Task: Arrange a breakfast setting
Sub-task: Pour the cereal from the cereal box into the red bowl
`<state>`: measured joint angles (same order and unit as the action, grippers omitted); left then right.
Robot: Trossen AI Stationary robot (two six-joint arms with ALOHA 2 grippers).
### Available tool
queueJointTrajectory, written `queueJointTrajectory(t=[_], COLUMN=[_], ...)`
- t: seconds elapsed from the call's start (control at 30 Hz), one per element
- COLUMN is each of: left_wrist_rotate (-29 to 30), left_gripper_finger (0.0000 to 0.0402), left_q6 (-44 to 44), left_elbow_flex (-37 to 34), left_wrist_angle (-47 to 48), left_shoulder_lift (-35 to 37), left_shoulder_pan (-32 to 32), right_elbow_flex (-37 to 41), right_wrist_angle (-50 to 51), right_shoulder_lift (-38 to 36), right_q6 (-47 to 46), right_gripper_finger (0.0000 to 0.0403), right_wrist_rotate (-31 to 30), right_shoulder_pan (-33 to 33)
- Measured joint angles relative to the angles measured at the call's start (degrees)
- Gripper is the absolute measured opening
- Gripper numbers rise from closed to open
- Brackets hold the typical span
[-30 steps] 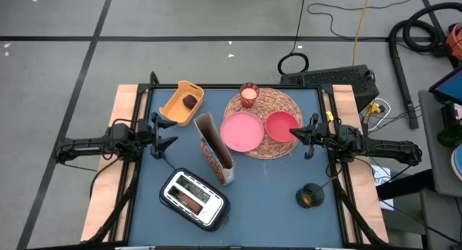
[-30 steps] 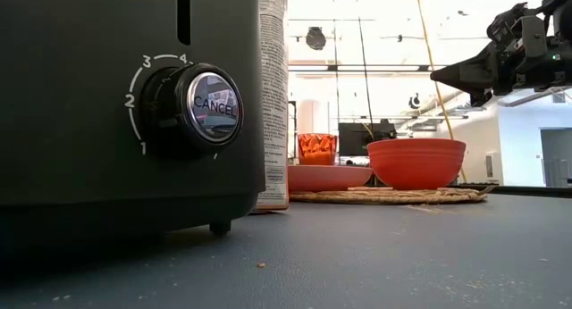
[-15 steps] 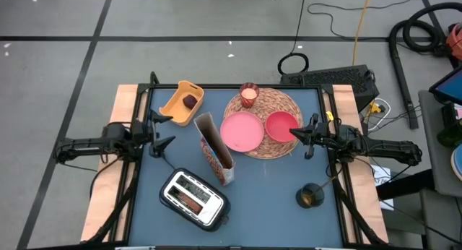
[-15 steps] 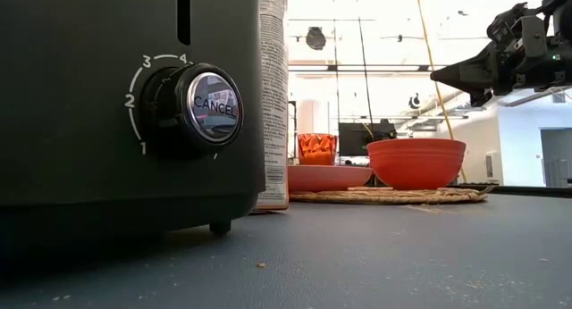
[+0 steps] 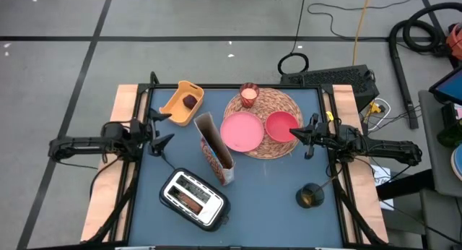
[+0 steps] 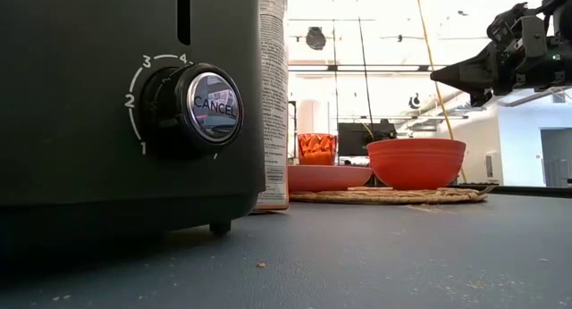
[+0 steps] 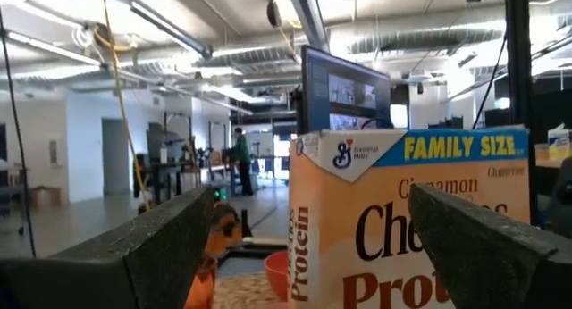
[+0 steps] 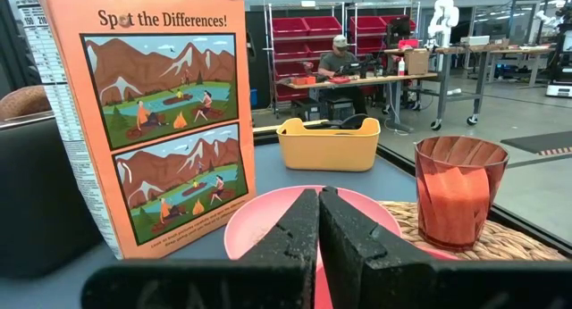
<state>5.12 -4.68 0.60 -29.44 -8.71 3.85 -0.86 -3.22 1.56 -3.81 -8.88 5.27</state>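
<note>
A: Woven straw mat [image 5: 263,123] at the far middle of the bench [image 5: 274,185], carrying the pink plate [image 5: 242,131], the red bowl [image 5: 281,125] beside it on the right, and the small glass [image 5: 249,95] at the far rim.

B: Cereal box [image 5: 214,149] upright just left of the mat, close against the plate. Dark red fruit [image 5: 189,101] lying in the yellow bin [image 5: 181,102] at the far left corner. Toaster [image 5: 193,198] near the front edge, something brown in its slot, possibly the bagel.

A: Left end effector [image 5: 162,129] hovering at the left edge, fingers spread wide, holding nothing, pointed toward the box. Right end effector [image 5: 294,133] just beside the bowl, fingers pressed together, empty.

B: Next step probably the fruit. Best reached with the left arm: swing toward the bin, descend straight through its open top, keep clear of the walls.

A: Close gently around the fruit's middle; soft skin, easy to bruise or squirt out. Lift clear of the bin wall before crossing, and pass behind the box rather than over it.

B: Spoon not visible anywhere.
</note>
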Motion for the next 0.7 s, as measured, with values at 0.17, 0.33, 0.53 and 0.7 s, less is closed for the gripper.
queueJointTrajectory(t=[0.17, 0.33, 0.53, 0.7], left_wrist_rotate=[-0.14, -0.23, -8.97, -15.92], left_gripper_finger=[0.0381, 0.0381, 0.0381, 0.0381], left_q6=[1.88, 8.48, 11.93, 9.63], left_elbow_flex=[0.0, 0.01, 2.34, 9.18], left_wrist_angle=[-5.08, -6.42, -7.06, -1.95], left_shoulder_lift=[-10.23, -19.94, -29.4, -36.71], left_shoulder_pan=[1.48, 5.47, 10.84, 14.91], right_elbow_flex=[0.02, 0.0, 0.02, 0.01], right_wrist_angle=[0.01, 0.0, 0.0, 0.0], right_shoulder_lift=[0.0, 0.0, 0.0, 0.0], right_q6=[-0.01, -0.01, 0.01, 0.01], right_gripper_finger=[0.0006, 0.0006, 0.0006, 0.0006], right_wrist_rotate=[0.02, 0.0, 0.02, 0.0], right_shoulder_pan=[0.01, 0.01, 0.01, -0.01])
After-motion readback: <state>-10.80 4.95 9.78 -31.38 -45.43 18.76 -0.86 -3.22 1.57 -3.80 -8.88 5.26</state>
